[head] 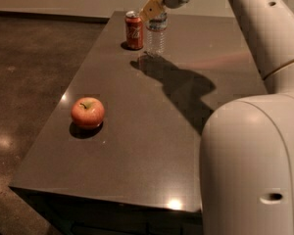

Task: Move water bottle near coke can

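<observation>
The coke can, red with white script and a silver top, stands upright at the far left of the dark table. The water bottle, clear and ribbed, is upright just right of the can, a small gap apart. My gripper comes in from the upper right and is shut on the bottle's top, the cap showing above the fingers. I cannot tell whether the bottle's base rests on the table or hangs just above it.
A red-yellow apple sits near the table's left edge, closer to me. My white arm and body fill the right side of the view. The arm's shadow lies across the table's middle. Dark floor is at left.
</observation>
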Motion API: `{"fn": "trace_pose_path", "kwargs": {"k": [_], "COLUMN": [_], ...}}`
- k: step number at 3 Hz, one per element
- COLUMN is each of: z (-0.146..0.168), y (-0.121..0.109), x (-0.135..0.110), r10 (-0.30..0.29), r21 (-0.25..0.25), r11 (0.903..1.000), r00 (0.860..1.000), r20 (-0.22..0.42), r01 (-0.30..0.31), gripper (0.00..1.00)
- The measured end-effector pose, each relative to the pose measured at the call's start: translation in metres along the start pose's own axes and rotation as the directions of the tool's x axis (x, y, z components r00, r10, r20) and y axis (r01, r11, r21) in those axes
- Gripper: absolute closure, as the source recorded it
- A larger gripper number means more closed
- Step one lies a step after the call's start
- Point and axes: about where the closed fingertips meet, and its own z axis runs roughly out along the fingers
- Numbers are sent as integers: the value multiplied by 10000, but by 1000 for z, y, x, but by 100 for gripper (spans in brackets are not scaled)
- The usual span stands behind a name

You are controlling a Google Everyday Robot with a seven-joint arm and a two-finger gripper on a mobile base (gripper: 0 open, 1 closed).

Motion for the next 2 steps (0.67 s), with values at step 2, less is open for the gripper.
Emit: {"fn": "trace_pose_path", "kwargs": {"k": [2], "z": [38], "y": [8], "x": [-9], "r10": [89], "r21": [-634], "r11": [9980], "r00": [10000], "r20": [23], "r01": [-87], "gripper": [84]}}
